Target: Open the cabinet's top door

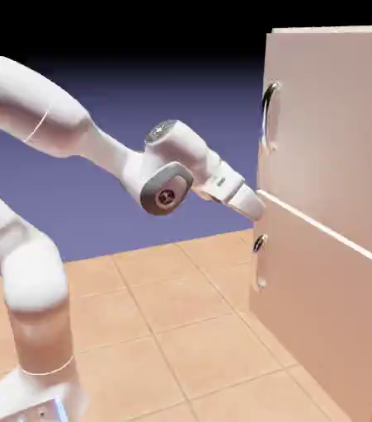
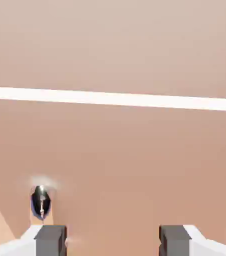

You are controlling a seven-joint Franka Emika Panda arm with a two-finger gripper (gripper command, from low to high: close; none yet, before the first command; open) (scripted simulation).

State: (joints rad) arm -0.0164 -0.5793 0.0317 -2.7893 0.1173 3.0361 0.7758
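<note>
Cabinet [image 1: 329, 222] stands on the tiled floor [image 1: 181, 330] at the right of the exterior view, taller than the arm [image 1: 65, 132], its pale pinkish front split by a thin light seam [image 1: 329, 231]. Top door [image 1: 337, 124] is the panel above the seam; it lies flush with the panel below, so it reads as shut. Its long curved silver handle [image 1: 268, 115] runs upright near the door's left edge. Lower panel [image 1: 321, 330] carries a small dark handle [image 1: 259, 244] just under the seam.

Arm rises from lower left and reaches right, wrist slanting down to the right. Gripper [image 1: 255, 203] sits at the cabinet's left edge at seam height, below the silver handle and above the small dark one. Contact with the front: cannot tell.

Hand view: filled by the cabinet front, seam [image 2: 113, 98] crossing as a pale band. Small dark handle [image 2: 40, 202] shows just above the left fingertip [image 2: 50, 239]. The two fingertips stand well apart with bare panel between them: claw is open, holding nothing.
</note>
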